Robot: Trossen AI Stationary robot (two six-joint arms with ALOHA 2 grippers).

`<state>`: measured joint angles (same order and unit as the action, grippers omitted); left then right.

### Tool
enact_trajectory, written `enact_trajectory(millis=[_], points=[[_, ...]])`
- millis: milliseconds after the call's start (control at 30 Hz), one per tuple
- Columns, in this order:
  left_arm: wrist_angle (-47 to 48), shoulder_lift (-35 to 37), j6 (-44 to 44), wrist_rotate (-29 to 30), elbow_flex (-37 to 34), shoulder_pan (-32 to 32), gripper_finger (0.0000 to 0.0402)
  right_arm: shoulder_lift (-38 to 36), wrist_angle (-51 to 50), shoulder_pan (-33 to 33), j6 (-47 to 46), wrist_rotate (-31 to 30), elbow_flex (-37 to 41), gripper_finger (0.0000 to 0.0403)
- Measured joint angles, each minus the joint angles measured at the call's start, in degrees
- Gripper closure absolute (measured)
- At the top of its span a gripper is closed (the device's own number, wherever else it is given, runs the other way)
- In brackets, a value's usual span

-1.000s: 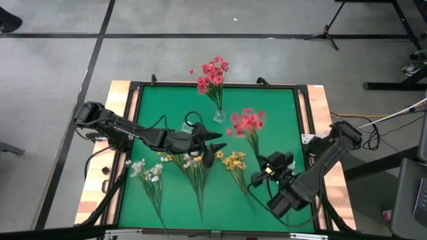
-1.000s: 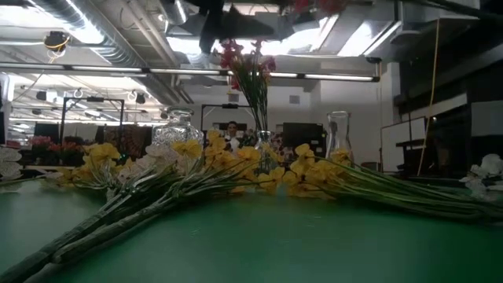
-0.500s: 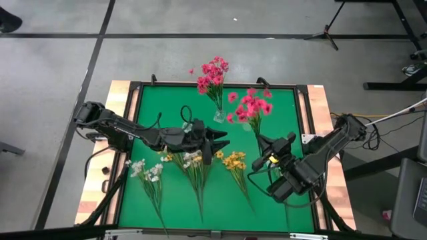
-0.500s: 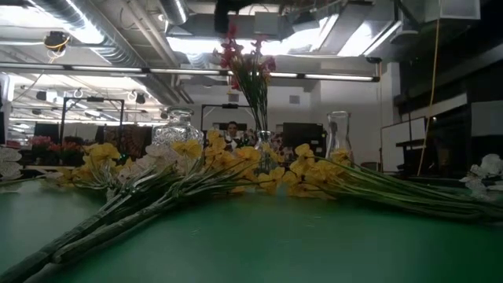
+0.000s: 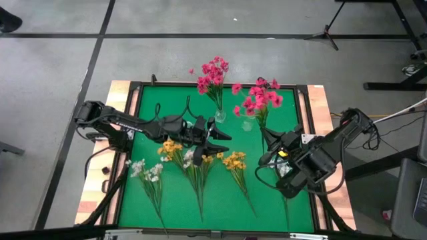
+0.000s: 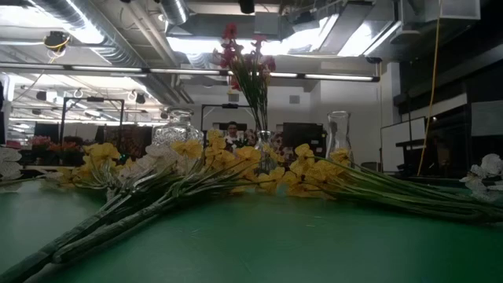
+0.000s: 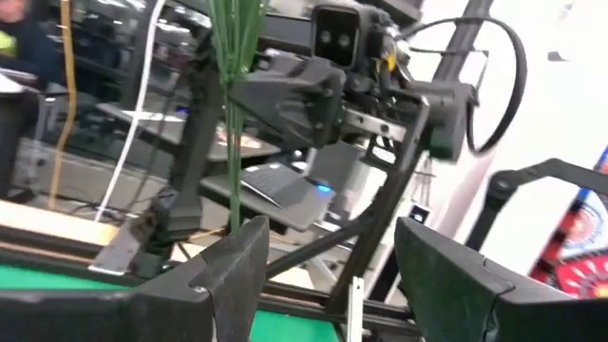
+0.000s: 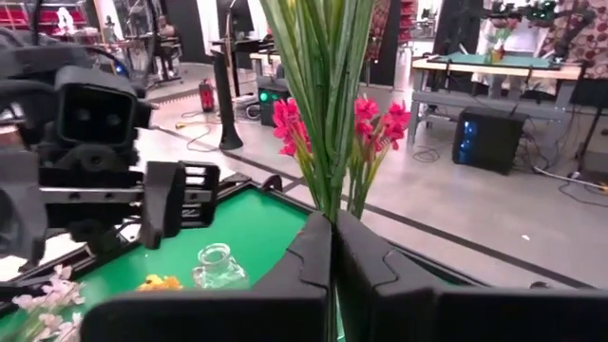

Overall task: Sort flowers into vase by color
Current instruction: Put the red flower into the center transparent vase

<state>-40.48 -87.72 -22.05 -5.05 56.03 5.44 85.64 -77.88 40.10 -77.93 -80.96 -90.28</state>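
While one pink bunch (image 5: 212, 72) stands in a vase (image 5: 219, 117) at twelve o'clock, the right claw (image 5: 272, 143) pinches another (image 5: 259, 99); yellow flowers (image 5: 235, 161), white flowers (image 5: 147, 170) remain; left claw (image 5: 223, 137) spread.

Yellow flowers (image 6: 196, 161) lie across the green table (image 6: 259, 244), their long stems (image 6: 102, 224) running toward the near left corner, and a second yellow bunch (image 6: 322, 174) trails off to the right. White blossoms (image 6: 487, 174) show at the right edge. Behind them a small glass vase (image 6: 263, 153) holds upright pink flowers (image 6: 245, 67). An empty glass carafe (image 6: 338, 137) stands to its right, and a round glass jar (image 6: 177, 127) to its left
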Motion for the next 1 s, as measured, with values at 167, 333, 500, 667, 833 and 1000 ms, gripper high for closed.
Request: enact_trajectory(millis=[167,333,500,667,833,1000], points=[[0.01,0.00,0.38,-3.57,0.00,-0.73,0.0177,-0.37,14.55,-0.87,17.56,5.75,0.02,0.0401],[0.03,0.00,1.97,-6.36,0.00,-0.25,0.0177,-0.37,32.55,-3.48,40.70,15.61,0.02,0.0402],[-0.44,0.00,4.96,-6.70,0.00,0.91,0.0177,-2.11,47.58,-5.45,57.50,23.68,0.04,0.0402],[-2.99,0.00,7.47,-6.70,0.00,1.38,0.0177,-2.78,54.55,-6.42,64.32,28.55,0.19,0.0402],[-5.48,0.00,7.68,-6.52,0.00,1.06,0.0177,-4.94,69.10,-7.89,69.78,36.61,8.26,0.0402],[-5.75,0.00,7.68,-6.48,0.00,1.06,0.0177,-10.90,89.83,-11.64,74.44,43.54,21.28,0.0403]])
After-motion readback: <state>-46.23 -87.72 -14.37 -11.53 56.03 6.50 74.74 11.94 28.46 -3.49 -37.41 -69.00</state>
